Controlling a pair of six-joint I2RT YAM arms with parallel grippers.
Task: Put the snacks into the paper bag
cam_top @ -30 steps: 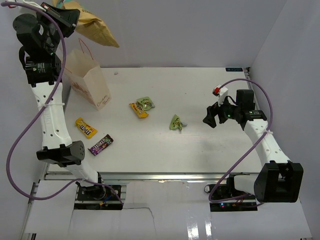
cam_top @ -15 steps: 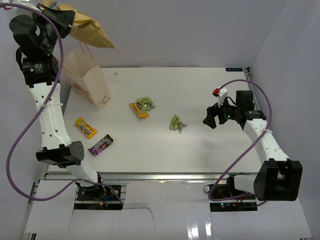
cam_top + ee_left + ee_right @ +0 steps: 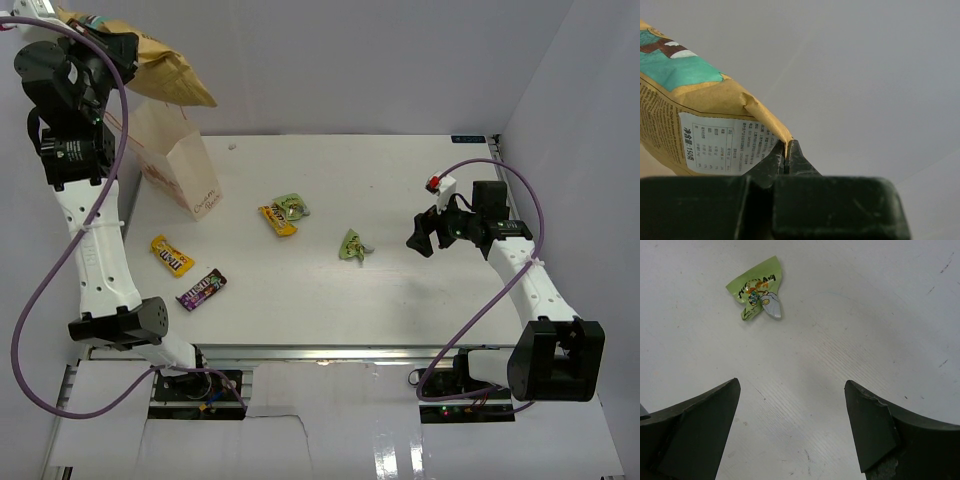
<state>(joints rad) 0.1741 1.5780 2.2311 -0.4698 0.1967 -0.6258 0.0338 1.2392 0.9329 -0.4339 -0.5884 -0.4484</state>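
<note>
My left gripper (image 3: 112, 46) is raised high at the far left and is shut on the corner of the large yellow-orange chip bag (image 3: 160, 72). The bag hangs above the cream paper bag (image 3: 178, 160). The left wrist view shows the chip bag (image 3: 700, 130) pinched between the jaws of the left gripper (image 3: 786, 150). On the table lie a yellow packet (image 3: 171, 255), a dark brown candy pack (image 3: 201, 289), a yellow packet (image 3: 277, 219) beside a green packet (image 3: 293, 206), and a second green packet (image 3: 352, 245). My right gripper (image 3: 422, 234) is open and empty, right of that packet (image 3: 759, 289).
A grey back wall and side walls close in the white table (image 3: 420, 300). The table's front edge has a metal rail (image 3: 320, 352). A small red and white part (image 3: 436, 183) sits on the right arm.
My left gripper has moved left a little with the chip bag, which now sits more to the left over the paper bag. The right arm has not moved.
</note>
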